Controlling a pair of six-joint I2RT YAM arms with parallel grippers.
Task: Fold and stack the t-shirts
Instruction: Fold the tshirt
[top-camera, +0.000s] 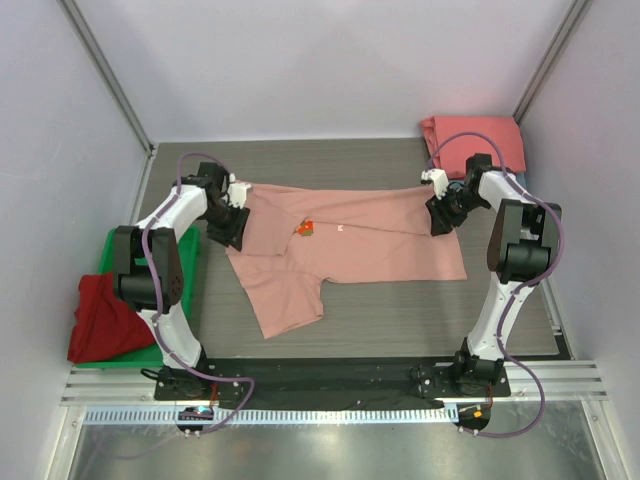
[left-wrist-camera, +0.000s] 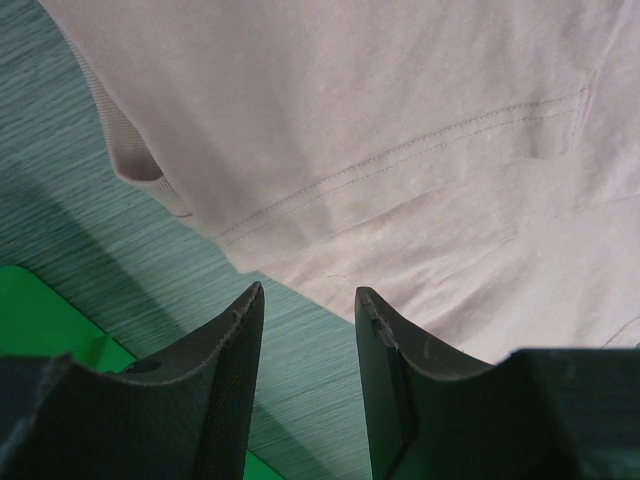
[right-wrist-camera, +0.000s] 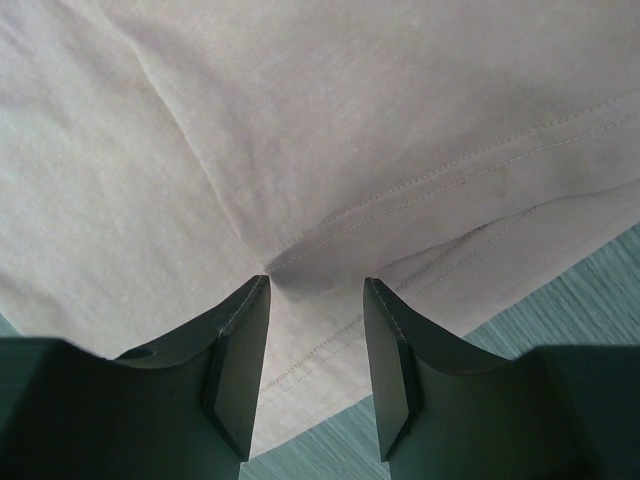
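Both sets of dark fingers sit right up in the wrist views and both are parted to a middling gap with nothing pinched; left gripper (left-wrist-camera: 308, 295) has bare grey wood-grain table (left-wrist-camera: 120, 250) showing between its tips, with the edge of the dusty-pink cotton t-shirt (left-wrist-camera: 400, 150) just beyond them and a ribbed band off to one side; right gripper (right-wrist-camera: 316, 285) is over the cloth itself, tips straddling a double-stitched hem where the fabric puckers into a little crease. From above, the pink tee lies sideways across the middle of the table, small game-character print (top-camera: 306, 228) facing up, one sleeve poking toward the near edge, and the grippers are at opposite ends of the folded-over flap's edge. My guess is the far side has already been folded over toward the near side and let go. To grab it again well I'd drop both tips until they touch the table and then close, so every layer at the hem gets caught; the left one looks like it needs to nudge forward onto the cloth first; lift both ends together and keep the edge taut so it doesn't sag. Further out, a folded coral-red t-shirt (top-camera: 470, 135) waits at the back right corner, and a crumpled dark red t-shirt (top-camera: 100, 320) sits on the green plastic tray (top-camera: 115, 248) at left.
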